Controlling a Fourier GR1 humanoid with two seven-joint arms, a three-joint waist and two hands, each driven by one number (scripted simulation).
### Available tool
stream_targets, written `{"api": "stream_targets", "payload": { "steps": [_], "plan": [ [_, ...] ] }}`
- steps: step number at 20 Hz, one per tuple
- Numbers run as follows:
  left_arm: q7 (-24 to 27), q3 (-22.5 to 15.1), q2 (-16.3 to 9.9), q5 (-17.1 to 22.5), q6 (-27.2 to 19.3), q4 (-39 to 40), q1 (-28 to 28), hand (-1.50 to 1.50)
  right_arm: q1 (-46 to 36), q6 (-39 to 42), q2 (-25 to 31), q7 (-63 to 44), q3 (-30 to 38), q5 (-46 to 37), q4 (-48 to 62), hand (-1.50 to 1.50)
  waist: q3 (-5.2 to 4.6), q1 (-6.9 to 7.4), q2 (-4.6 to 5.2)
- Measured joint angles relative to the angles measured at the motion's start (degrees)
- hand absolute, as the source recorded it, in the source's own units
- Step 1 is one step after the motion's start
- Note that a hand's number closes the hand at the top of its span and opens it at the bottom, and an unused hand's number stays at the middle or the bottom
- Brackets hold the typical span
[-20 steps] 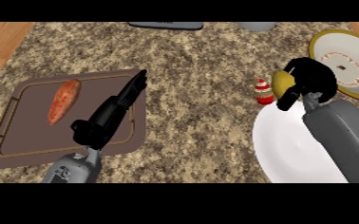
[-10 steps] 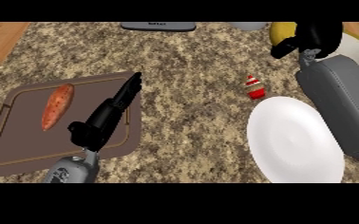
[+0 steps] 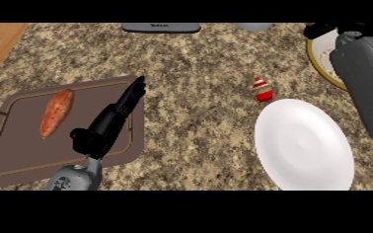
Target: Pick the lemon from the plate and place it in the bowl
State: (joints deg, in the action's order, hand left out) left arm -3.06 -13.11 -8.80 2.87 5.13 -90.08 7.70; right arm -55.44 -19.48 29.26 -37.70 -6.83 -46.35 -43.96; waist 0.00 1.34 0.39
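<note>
- The lemon could not be seen anywhere in the head view, so where it was could not be told.
- The white plate [image 3: 304, 145] lay at the lower right of the counter, and nothing was on it.
- The bowl [image 3: 320, 63] sat at the far right edge. Only part of its pale inside and yellow rim showed, because the right arm covered the rest.
- The right hand [image 3: 320, 30] was a small black shape at the top right, just over the bowl. Too little of it showed to tell if it was open or closed, or if it held something.
- The grey right forearm [image 3: 355, 74] ran down the right edge, across the bowl.
- A small red and white bottle [image 3: 263, 90] stood on the counter, near the top edge of the plate but not touching it.
- The left hand [image 3: 109, 121] rested over the right side of the brown cutting board [image 3: 29, 143]. Its fingers were straight and pointed up the view, and it held nothing.
- An orange sweet potato [image 3: 56, 112] lay on the cutting board, left of the left hand and apart from it.
- The speckled brown counter [image 3: 197, 69] held all of these things.
- A flat grey thing [image 3: 160, 27] lay at the top edge.
</note>
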Motion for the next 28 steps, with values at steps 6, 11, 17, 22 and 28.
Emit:
{"api": "stream_targets", "payload": {
  "steps": [6, 11, 17, 22, 28],
  "plan": [
    [-0.39, 1.02, -0.27, 0.36, 1.12, 0.32, 1.13, 0.0, -1.02, -6.78, 3.45, 4.15, 1.34, -4.93, 10.71, 1.5, 0.04, 0.23, 0.21],
    [-0.43, 0.04, 0.96, -0.56, 0.72, -0.04, 0.69, 0.0, -1.73, -9.9, 6.65, 10.1, 3.76, -5.7, 19.95, 1.5, 0.06, 0.77, 0.45],
    [-0.18, 0.14, 0.78, -0.79, 1.17, -0.27, 0.88, 0.0, -1.66, -0.57, 8.16, 15.82, 10.16, 1.43, 27.69, -1.5, 0.2, 1.39, 0.81],
    [-0.82, 0.26, 1.16, -0.83, 1.18, -0.43, 1.57, 0.0, -1.08, 3.14, 9.65, 24.66, 15.07, 6.44, 30.65, -1.5, 0.25, 1.56, 0.96],
    [-1.56, 0.69, 1.14, -0.35, 1.9, -0.75, 1.93, 0.0, -0.94, -0.82, 11.43, 31.78, 19.59, 9.94, 31.44, -1.5, 0.25, 1.69, 0.96]
  ]
}}
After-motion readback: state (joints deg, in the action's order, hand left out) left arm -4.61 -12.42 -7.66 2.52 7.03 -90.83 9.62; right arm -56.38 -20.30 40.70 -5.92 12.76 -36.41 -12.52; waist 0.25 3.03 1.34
